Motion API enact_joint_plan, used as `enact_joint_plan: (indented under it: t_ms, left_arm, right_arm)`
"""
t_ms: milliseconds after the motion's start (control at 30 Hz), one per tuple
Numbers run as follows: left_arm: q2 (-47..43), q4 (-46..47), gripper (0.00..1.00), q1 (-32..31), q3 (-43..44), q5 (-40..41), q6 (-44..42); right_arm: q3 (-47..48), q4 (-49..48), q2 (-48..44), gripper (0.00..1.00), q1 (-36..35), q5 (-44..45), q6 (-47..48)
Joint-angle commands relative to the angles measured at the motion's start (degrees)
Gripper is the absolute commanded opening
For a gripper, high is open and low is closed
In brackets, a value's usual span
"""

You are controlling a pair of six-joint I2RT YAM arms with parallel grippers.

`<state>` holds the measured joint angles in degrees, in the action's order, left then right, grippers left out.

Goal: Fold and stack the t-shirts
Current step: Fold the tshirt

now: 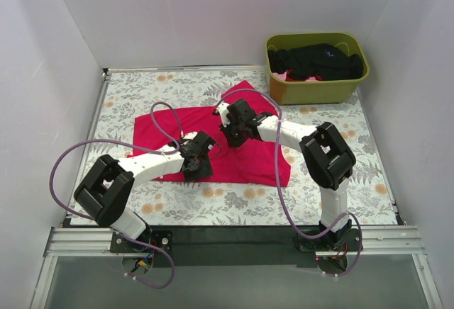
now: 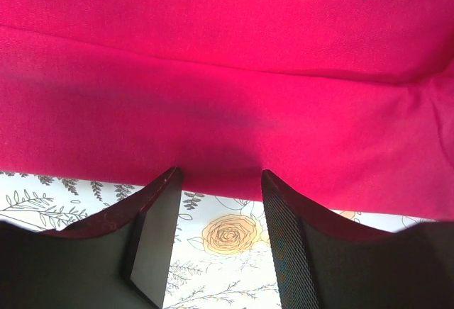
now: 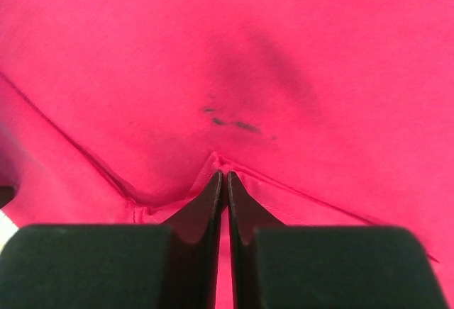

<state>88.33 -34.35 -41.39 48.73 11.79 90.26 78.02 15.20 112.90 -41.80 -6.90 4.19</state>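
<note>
A crimson-red t-shirt [image 1: 248,164] lies spread on the floral tablecloth, with one sleeve pointing to the far side. My left gripper [image 1: 195,167] is at the shirt's near hem. In the left wrist view it [image 2: 220,174] stands open, its fingertips reaching the hem of the red cloth [image 2: 227,75], and the hem shows between the fingertips, with the tablecloth below it. My right gripper [image 1: 230,135] is over the middle of the shirt. In the right wrist view it [image 3: 225,174] is shut on a small raised pinch at a seam of the red cloth [image 3: 284,54].
An olive-green bin [image 1: 319,93] stands at the far right corner with black t-shirts [image 1: 316,61] piled in it. The floral table [image 1: 355,146] shows to the right of the shirt and along the near edge. White walls enclose the table.
</note>
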Motion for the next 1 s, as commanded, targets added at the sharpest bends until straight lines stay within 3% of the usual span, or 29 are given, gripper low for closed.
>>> enact_joint_plan:
  t_ms: [0, 233, 333, 433, 667, 800, 967]
  left_arm:
    - [0.7, -0.72, 0.46, -0.27, -1.36, -1.51, 0.18]
    - [0.96, -2.04, 0.46, -0.27, -0.92, -0.46, 0.88]
    - [0.87, -2.3, 0.51, -0.27, -0.57, 0.16, 1.32]
    - [0.09, -2.39, 0.55, -0.27, 0.31, 1.21, 1.68]
    - [0.52, -2.39, 0.58, -0.27, 1.63, 2.09, 1.59]
    - [0.79, -2.3, 0.59, -0.27, 1.28, 2.53, 1.59]
    - [0.61, -2.83, 0.59, -0.27, 0.75, 3.32, 1.15]
  right_arm:
    - [2.75, -1.05, -1.37, 0.11, 0.76, 3.64, -1.37]
    - [3.11, -1.05, 0.39, 0.16, 1.2, 4.17, -3.22]
    - [2.23, -0.7, -0.4, 0.24, 1.2, 3.38, -3.83]
    - [0.13, -0.35, -4.43, 0.38, 1.63, 2.51, -6.29]
    - [-16.2, 1.06, -20.77, 0.48, 6.38, 0.04, -12.18]
    - [-30.51, 1.85, -31.85, 0.49, 11.46, -1.54, -14.12]
    - [-41.0, 1.85, -40.02, 0.49, 19.55, -9.35, -14.38]
